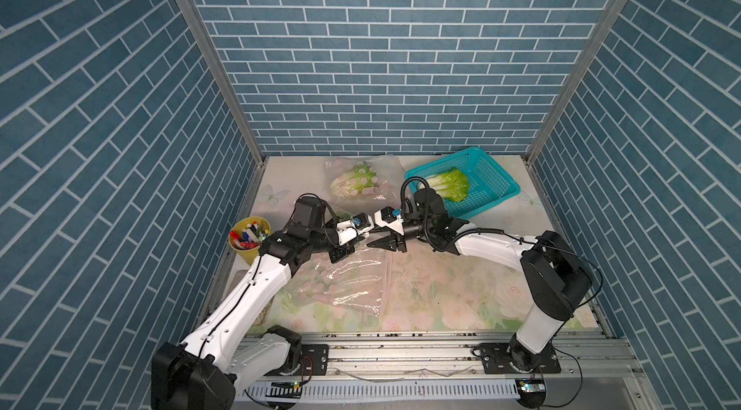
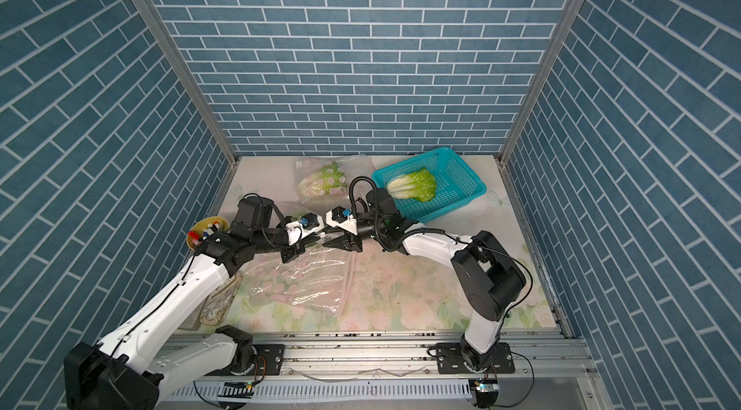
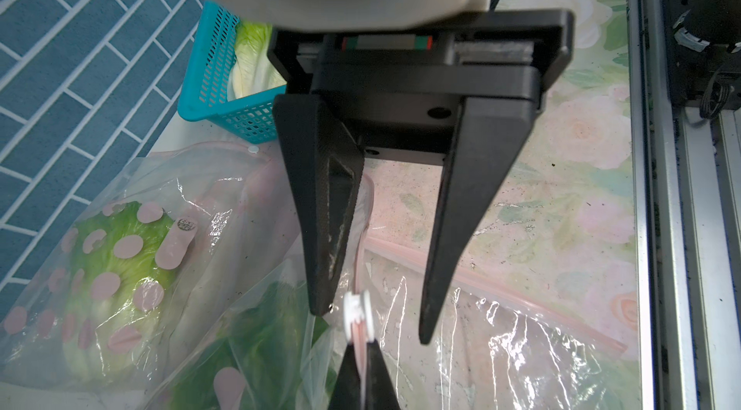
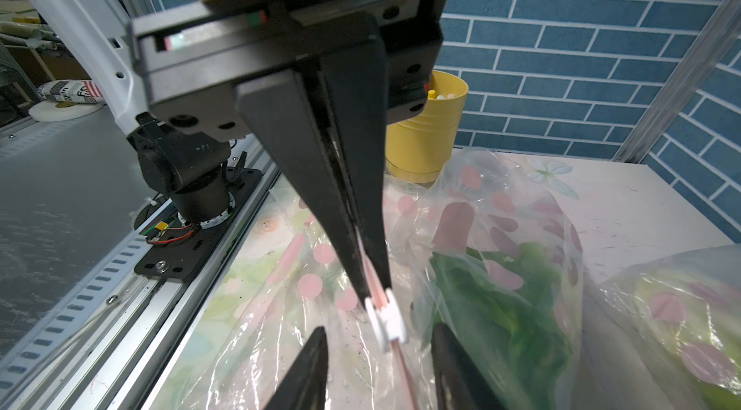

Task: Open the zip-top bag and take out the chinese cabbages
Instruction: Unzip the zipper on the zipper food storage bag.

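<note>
A zip-top bag holding a dark-green chinese cabbage [image 3: 256, 340] [image 4: 501, 308] lies under both wrists. My left gripper [image 3: 363, 344] [image 4: 375, 295] [image 1: 360, 242] is shut on its pink zip strip, right behind the white slider [image 3: 358, 306] [image 4: 387, 320]. My right gripper [image 4: 379, 328] [image 3: 373, 326] [image 1: 373, 239] faces it, open, one finger on each side of the slider without touching it. A second spotted bag with a cabbage [image 1: 355, 183] [image 2: 324, 181] [image 3: 116, 267] lies at the back. Another cabbage [image 1: 447, 183] [image 2: 415, 185] lies in the teal basket [image 1: 491, 187] [image 2: 461, 183].
A flat, empty clear bag [image 1: 349, 283] [image 2: 304, 279] lies on the flowered table in front of the grippers. A yellow cup of markers [image 1: 248, 241] [image 4: 425, 131] stands at the left edge. Blue brick walls close in three sides, and a metal rail runs along the front.
</note>
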Robot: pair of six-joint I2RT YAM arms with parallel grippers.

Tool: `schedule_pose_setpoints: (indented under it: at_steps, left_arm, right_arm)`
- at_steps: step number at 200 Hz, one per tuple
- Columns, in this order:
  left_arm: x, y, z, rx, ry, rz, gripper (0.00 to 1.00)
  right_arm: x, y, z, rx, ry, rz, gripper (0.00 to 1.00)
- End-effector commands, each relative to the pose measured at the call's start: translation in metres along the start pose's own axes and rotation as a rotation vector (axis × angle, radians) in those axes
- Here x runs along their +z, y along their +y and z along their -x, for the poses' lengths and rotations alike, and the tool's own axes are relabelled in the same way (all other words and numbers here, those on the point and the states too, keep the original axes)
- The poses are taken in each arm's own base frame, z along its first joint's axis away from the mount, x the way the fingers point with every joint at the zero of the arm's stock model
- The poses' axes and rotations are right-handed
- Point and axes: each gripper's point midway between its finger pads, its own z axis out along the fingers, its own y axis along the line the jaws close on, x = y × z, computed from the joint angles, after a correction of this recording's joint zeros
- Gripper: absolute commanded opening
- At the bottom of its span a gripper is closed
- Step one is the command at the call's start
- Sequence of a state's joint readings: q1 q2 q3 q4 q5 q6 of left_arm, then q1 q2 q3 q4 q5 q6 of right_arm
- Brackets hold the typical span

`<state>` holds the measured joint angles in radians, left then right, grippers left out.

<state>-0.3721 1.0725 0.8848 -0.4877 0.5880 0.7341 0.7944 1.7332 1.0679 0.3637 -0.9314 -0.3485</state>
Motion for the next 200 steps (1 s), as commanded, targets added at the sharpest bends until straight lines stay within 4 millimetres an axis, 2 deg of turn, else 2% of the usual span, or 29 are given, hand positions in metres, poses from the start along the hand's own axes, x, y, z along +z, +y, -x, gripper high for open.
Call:
schedule_pose_setpoints:
  at_steps: [1, 86, 124, 167, 200]
  left_arm:
    - [0.001, -0.003, -0.001, 0.012, -0.007, -0.003, 0.00]
    - [0.001, -0.010, -0.002, 0.018, -0.022, -0.019, 0.00]
    - [0.001, -0.011, -0.001, 0.021, -0.036, -0.021, 0.00]
    - [0.000, -0.012, -0.001, 0.025, -0.043, -0.019, 0.00]
    - [0.000, -0.011, 0.000, 0.023, -0.042, -0.017, 0.00]
  right_arm:
    - [-0.004, 0.005, 0.023, -0.059, -0.033, 0.016, 0.43]
    - [-0.007, -0.011, 0.028, -0.121, -0.044, -0.094, 0.41]
    - [-0.007, -0.013, 0.034, -0.128, -0.069, -0.098, 0.38]
    - [-0.006, -0.011, 0.030, -0.121, -0.064, -0.087, 0.26]
    - [-0.006, -0.011, 0.029, -0.122, -0.060, -0.091, 0.08]
